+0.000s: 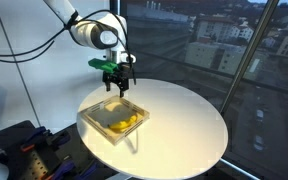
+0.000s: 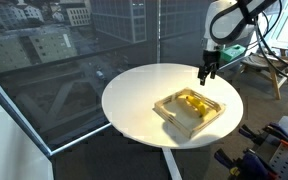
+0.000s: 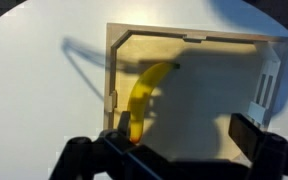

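Observation:
A shallow wooden tray (image 1: 92,116) sits on the round white table (image 1: 184,120) and holds a yellow banana (image 1: 122,123). The tray (image 2: 212,116) and banana (image 2: 192,102) show in both exterior views. My gripper (image 1: 117,84) hangs above the tray's far edge, fingers pointing down, open and empty; it also shows in an exterior view (image 2: 208,72). In the wrist view the banana (image 3: 144,95) lies along the tray's left side, the tray wall (image 3: 112,60) beside it, and my two dark fingers (image 3: 184,140) spread wide over the tray floor, the left fingertip close to the banana's end.
The table (image 2: 134,100) stands by large windows overlooking city buildings. A dark stand with equipment (image 1: 19,145) is beside the table. A chair or frame (image 2: 274,70) stands behind the arm.

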Tool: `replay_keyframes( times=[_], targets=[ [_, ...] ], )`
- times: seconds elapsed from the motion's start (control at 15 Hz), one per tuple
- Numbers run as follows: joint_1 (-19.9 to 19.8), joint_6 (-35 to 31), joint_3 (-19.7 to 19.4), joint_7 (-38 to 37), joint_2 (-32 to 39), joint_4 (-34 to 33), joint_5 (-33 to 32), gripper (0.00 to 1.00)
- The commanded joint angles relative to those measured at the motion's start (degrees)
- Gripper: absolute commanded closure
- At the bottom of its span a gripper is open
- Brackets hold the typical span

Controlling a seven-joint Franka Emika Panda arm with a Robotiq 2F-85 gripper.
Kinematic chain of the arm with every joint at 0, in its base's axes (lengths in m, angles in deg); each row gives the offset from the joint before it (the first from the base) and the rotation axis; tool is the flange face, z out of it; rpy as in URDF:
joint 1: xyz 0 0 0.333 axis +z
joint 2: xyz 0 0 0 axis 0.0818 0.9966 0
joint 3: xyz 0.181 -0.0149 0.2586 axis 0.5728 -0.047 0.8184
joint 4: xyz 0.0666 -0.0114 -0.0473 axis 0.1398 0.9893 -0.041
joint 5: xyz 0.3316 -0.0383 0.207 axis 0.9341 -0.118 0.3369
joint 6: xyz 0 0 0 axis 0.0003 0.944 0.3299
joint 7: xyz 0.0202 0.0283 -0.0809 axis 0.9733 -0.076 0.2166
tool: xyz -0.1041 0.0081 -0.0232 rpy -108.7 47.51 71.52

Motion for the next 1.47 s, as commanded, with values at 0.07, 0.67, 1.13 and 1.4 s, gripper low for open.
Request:
replay_keyframes(
  times=[0.07, 0.67, 1.13, 1.4],
  targets=[
    [-1.1, 1.4, 0.4, 4.2, -4.2, 2.2, 2.6, 0.0],
    [-1.3, 3.9, 0.0, 5.1, -7.9, 2.9, 2.9, 0.0],
    [-1.3, 7.4, -0.2, 4.2, -10.2, 2.3, 2.3, 0.0],
    [-1.3, 9.5, -0.3, 3.5, -11.8, 2.3, 1.8, 0.0]
  ],
)
